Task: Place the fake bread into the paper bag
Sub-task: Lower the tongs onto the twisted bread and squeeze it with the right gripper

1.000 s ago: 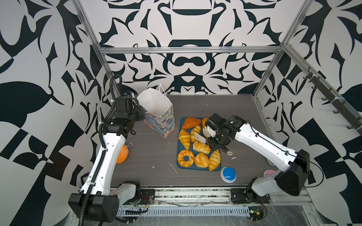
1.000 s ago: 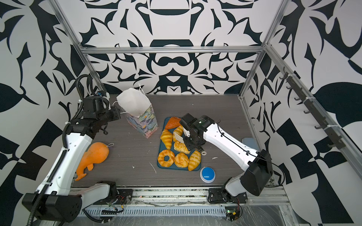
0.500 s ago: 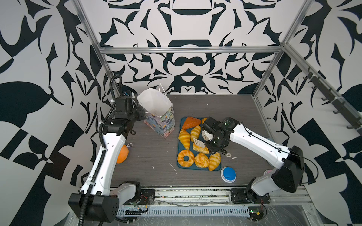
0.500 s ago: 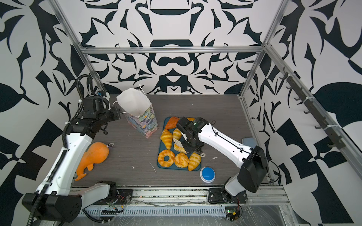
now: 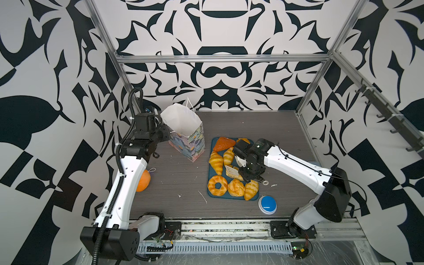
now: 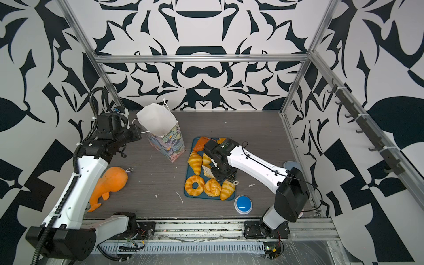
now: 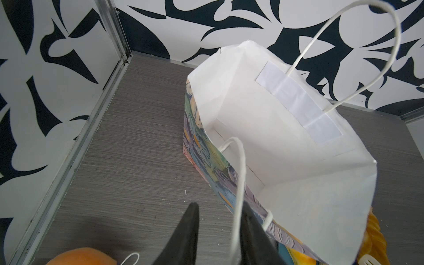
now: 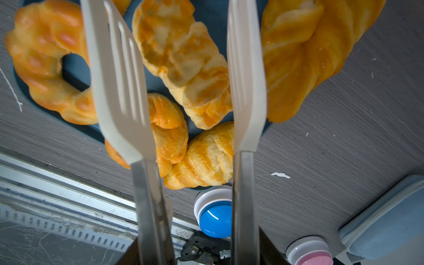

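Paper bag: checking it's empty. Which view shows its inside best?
Left wrist view: it looks down into the open paper bag, nothing visible inside. Both top views see only its upper inside; right wrist misses it.

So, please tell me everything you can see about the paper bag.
The bag is tall, of paper: pastel blue, purple and green leafy print with orange spots outside, plain white inside. It stands on its base on the table, back left, just left of the tray, mouth open; what shows of its inside is bare. Two thin white string handles: the far one stands up, the near one hangs outward and runs between the fingers of the left gripper, which stand apart.
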Controlling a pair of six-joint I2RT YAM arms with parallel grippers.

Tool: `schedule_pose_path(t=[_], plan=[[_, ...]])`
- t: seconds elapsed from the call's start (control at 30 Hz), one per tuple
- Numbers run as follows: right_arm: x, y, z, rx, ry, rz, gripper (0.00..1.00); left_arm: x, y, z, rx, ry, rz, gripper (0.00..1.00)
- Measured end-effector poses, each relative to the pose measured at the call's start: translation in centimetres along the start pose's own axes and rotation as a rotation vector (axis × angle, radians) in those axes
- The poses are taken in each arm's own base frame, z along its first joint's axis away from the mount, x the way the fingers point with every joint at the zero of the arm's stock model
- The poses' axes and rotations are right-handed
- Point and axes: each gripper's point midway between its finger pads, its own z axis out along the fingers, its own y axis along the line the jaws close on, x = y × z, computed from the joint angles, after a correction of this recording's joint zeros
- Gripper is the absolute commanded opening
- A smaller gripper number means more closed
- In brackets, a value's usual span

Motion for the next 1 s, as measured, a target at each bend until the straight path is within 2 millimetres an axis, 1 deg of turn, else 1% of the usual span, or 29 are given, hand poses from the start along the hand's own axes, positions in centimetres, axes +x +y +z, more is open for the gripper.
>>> schedule_pose_path(t=[0.13,0.23,0.43,0.63,1.0], plan=[[0.1,0.2,0.0,0.0,0.001,-0.009,0.56,0.0,0.0,0.0,0.0,0.0,0.0,0.33],[0.1,0.0,0.1,0.014,0.003,-0.01,0.56,0.0,0.0,0.0,0.0,0.0,0.0,0.33],[0.1,-0.3,0.9,0.043,0.032,-0.013,0.56,0.0,0.0,0.0,0.0,0.0,0.0,0.33],[0.2,-0.1,1.5,0.049,0.055,-0.026,0.56,0.0,0.0,0.0,0.0,0.0,0.0,0.33],[-0.1,0.5,1.0,0.037,0.039,-0.052,0.58,0.0,0.0,0.0,0.0,0.0,-0.001,0.33]])
